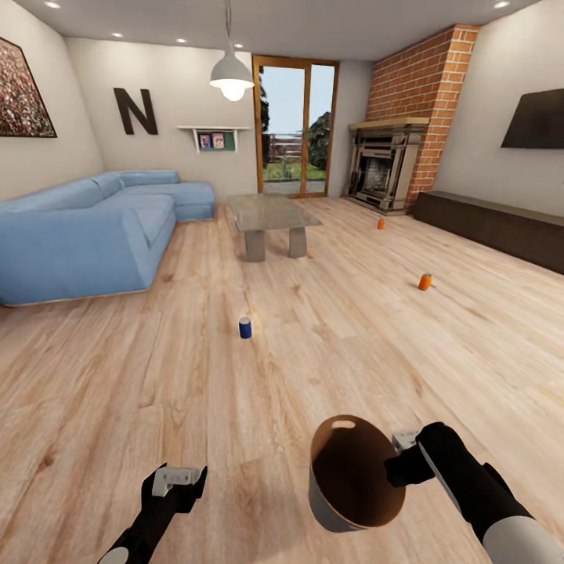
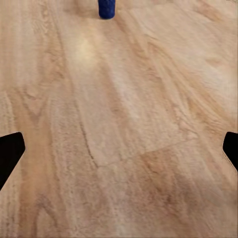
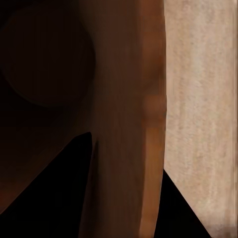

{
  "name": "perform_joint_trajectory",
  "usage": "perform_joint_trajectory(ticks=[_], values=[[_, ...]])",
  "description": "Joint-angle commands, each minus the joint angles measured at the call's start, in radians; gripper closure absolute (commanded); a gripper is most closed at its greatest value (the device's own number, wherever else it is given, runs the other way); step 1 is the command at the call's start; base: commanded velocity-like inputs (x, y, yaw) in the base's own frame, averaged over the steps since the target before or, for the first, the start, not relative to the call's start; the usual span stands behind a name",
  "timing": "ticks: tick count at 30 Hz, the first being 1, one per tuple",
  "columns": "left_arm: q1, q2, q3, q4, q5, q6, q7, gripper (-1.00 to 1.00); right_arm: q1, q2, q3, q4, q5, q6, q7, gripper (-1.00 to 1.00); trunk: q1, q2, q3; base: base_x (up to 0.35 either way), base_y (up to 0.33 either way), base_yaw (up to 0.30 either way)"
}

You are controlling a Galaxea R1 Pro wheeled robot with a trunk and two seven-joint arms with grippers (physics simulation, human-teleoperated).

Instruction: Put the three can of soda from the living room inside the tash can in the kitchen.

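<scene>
Living room scene, looking down across a light wood floor (image 1: 329, 329). Far left: light-blue corner sofa (image 1: 86, 227) against the wall, big black letter N (image 1: 135, 111) above it. Down low on that side, left end effector (image 1: 182, 479) hanging over bare planks, fingers (image 2: 10, 153) spread wide at both edges of the wrist view, nothing between them. Ahead of it, standing upright on the floor and well apart from it, the dark blue can (image 1: 245, 327), also poking in at the far edge of the left wrist view (image 2: 106, 8). Further back, glass-topped coffee table (image 1: 270, 211) on two chunky legs, glass doors behind, lamp hanging overhead. Near the bottom middle, the grey bin (image 1: 350, 474) off the floor, tilted so the brown inside faces the camera, oval handle slot on the far rim. Right end effector (image 1: 401, 464) clamped on the rim at the bin's right side; wrist view there mostly dark brown wall (image 3: 124, 99), looks like one finger inside and one outside, hard to be sure. Out right on the floor, one orange can (image 1: 424, 282) seemingly tilted, another orange can (image 1: 381, 223) farther back near the brick fireplace (image 1: 392, 164). Dark screen on the right wall
</scene>
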Motion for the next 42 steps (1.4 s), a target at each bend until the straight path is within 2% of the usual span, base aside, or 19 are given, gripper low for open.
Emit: perform_joint_trajectory(ticks=[1,29,35,42], values=[[0.0,0.0,0.0,0.0,-0.001,0.0,0.0,-1.0,-0.001,0.002,0.001,0.002,-0.028,0.004,0.0,1.0,0.0,0.0,0.0,0.322,-0.108,-0.002],[0.0,0.0,0.0,0.0,0.0,0.006,-0.002,-1.0,-0.001,0.005,0.003,0.028,-0.027,0.003,-0.007,1.0,0.0,0.0,0.0,0.322,-0.092,0.0],[0.0,0.0,0.0,0.0,0.0,-0.001,-0.002,-1.0,-0.001,0.006,0.005,0.028,-0.027,0.003,-0.008,1.0,0.0,0.0,0.0,0.153,-0.004,0.0],[-0.001,-0.001,0.0,0.0,-0.003,0.036,0.0,-1.0,-0.001,0.008,0.007,0.028,-0.026,0.003,-0.008,1.0,-0.027,0.049,0.022,0.015,0.0,0.0]])
